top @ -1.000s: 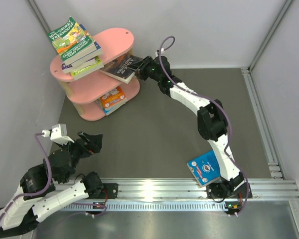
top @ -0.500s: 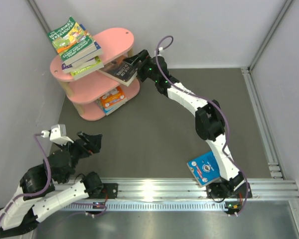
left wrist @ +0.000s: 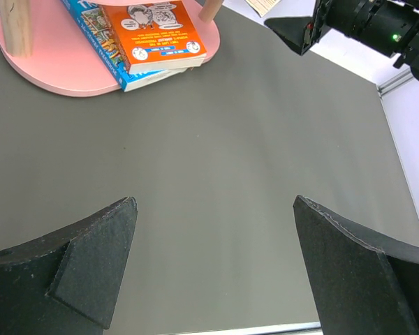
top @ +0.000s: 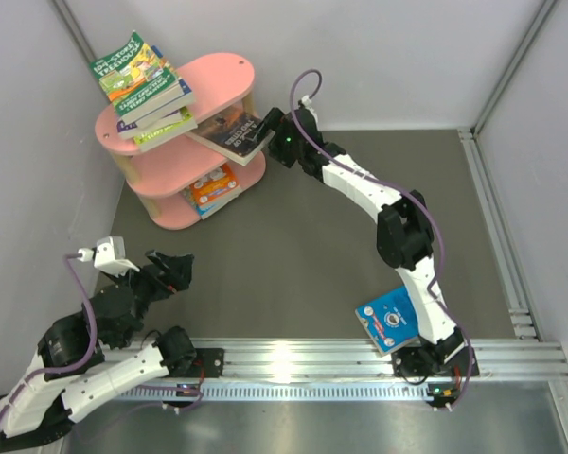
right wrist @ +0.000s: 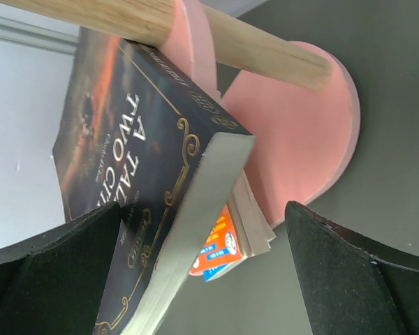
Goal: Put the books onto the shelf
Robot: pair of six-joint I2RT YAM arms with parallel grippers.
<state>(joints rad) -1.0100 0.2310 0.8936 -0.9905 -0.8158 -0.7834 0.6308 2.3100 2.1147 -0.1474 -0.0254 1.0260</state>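
Down at the near left, the left gripper (top: 173,269) hangs over the grey table (top: 293,255) with its jaws spread wide and nothing between them, well apart from the pink three-tier shelf (top: 229,76) in the far left corner. That shelf carries a stack of bright cartoon paperbacks (top: 142,90) on its top board, an orange-covered pair (top: 214,187) on the bottom board, and a dark paperback (top: 233,133) with gilt lettering on the middle board, jutting past its right end. The right gripper (top: 273,130) sits just beside that jutting end with its jaws wide apart, the book's page edge lying between the fingers, unpinched.
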